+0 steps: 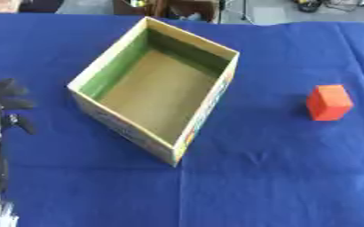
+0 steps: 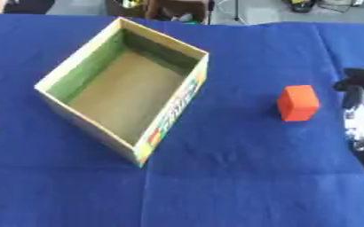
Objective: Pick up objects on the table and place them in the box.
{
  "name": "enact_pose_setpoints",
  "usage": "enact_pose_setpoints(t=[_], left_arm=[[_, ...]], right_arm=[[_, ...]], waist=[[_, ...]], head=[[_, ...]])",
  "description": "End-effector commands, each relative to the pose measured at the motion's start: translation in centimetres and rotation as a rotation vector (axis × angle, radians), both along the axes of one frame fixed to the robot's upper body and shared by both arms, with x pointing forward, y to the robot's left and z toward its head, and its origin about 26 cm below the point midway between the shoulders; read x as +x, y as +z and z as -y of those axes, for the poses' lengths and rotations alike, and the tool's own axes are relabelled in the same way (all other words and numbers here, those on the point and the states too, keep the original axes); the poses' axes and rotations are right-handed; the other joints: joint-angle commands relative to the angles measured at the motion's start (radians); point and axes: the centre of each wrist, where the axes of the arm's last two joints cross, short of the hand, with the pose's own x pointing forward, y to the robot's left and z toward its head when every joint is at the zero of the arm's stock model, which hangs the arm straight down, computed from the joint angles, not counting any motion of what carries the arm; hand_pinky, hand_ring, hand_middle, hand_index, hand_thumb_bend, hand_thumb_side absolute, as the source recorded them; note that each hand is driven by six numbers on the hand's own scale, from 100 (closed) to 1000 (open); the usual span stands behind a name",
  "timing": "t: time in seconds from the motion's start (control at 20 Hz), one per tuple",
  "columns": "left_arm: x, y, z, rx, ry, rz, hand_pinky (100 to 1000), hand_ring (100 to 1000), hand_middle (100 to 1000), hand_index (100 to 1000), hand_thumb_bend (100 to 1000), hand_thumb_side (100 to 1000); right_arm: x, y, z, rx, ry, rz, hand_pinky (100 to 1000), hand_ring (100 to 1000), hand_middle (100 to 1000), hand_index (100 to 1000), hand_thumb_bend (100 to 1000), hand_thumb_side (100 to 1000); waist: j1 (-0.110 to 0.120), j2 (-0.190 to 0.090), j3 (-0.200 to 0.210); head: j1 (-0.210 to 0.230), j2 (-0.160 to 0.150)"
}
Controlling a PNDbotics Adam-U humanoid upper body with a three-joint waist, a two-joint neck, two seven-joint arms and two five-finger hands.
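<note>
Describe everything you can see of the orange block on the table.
The orange block is a small box-shaped solid, plain orange-red on every visible face, with a matte look and no markings. It stands upright on the blue cloth, turned slightly so that two sides and the top show. It lies to the right of the open cardboard box, well apart from it. Nothing touches it; the right hand is close by on its right.

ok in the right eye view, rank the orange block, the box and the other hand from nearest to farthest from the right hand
Measured from the right hand at the right edge of the right eye view:
1. Orange block, just to its left on the blue cloth.
2. Cardboard box, open and empty, left of centre.
3. Left hand, at the far left edge, past the box.
</note>
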Motion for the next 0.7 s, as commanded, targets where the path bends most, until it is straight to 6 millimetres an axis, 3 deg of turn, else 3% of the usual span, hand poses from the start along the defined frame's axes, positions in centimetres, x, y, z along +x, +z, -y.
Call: enact_pose_setpoints(t=[0.05,0.3,0.7], left_arm=[[-0.2,0.7,0.0,0.010,-0.005,0.022,315,579,618,781,100,887],[-0.3,0.5,-0.1,0.016,-0.008,0.014,315,579,619,781,100,886],[-0.4,0.4,0.0,0.023,-0.018,0.005,314,580,619,781,100,884]], right_arm=[[-0.5,3.2,1.6,-0.181,-0.058,0.049,817,733,681,823,100,708],[-0.8,7.5,3.0,-0.539,-0.181,0.007,814,766,746,845,100,719],[-1.3,11.7,3.1,-0.899,-0.311,-0.044,814,813,814,894,100,762]], waist=[[-0.003,-0.027,0.004],[-0.003,-0.036,0.013],[0.003,-0.046,0.018]], head=[[-0.004,-0.001],[-0.016,0.009],[-0.038,0.020]])
